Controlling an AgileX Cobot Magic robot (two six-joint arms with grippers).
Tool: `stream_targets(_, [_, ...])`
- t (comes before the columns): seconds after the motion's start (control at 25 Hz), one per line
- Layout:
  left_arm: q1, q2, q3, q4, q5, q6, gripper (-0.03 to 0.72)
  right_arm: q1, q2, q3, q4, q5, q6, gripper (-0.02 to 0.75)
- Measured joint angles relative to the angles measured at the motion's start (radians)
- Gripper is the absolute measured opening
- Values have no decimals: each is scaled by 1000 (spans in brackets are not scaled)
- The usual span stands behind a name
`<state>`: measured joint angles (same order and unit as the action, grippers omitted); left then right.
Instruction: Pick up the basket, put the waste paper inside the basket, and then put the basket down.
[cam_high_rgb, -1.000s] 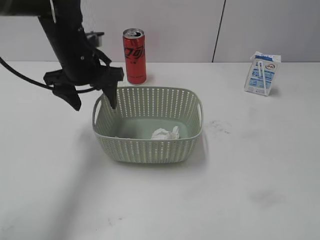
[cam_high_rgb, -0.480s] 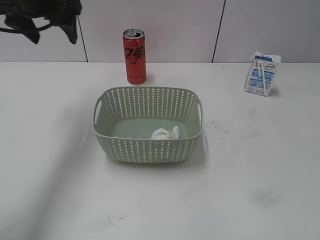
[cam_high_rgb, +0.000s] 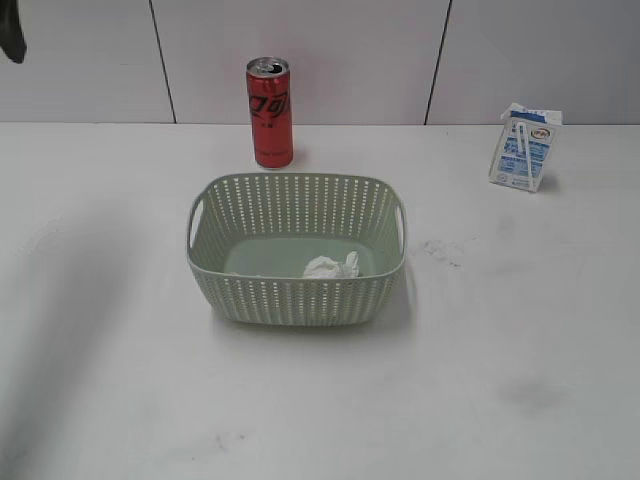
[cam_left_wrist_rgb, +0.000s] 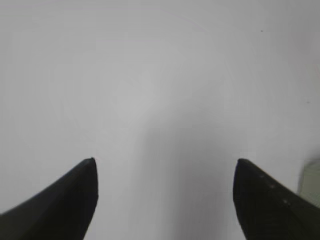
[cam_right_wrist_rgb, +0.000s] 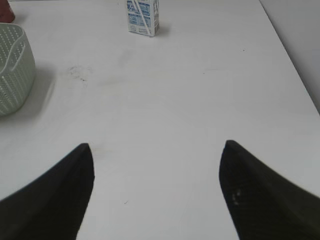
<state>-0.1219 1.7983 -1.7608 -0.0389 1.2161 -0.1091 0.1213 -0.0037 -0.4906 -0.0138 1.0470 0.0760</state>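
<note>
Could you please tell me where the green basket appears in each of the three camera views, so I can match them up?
Exterior view: the basket sits centre frame on the table, paper inside.
Left wrist view: only a pale green sliver at the right edge, probably the basket.
Right wrist view: its right end shows at upper left.
Shared landmark: the blue-and-white carton, exterior and right wrist.

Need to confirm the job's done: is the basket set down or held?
Set down: the basket rests flat on the table, waste paper inside, no gripper touching it.

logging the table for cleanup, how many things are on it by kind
basket: 1
waste paper wad visible in the basket: 1
red drink can: 1
blue-and-white carton: 1
total: 4
</note>
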Motion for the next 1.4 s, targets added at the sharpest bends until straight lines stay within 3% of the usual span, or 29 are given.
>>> stream_targets(0.36, [4, -305, 329, 51, -1, 59, 610, 0, 0, 0, 0, 0, -3, 592])
stream_targets(0.76, [4, -756, 836, 93, -30, 63, 601, 0, 0, 0, 0, 0, -3, 590])
stream_targets(1.04, [4, -1057, 1116, 97, -60, 63, 592, 0, 0, 0, 0, 0, -3, 590])
stream_targets(1.2, [4, -1228, 1227, 99, -62, 63, 591, 0, 0, 0, 0, 0, -3, 590])
stream_targets(1.4, [4, -1460, 1275, 86, -115, 63, 591, 0, 0, 0, 1, 0, -3, 590])
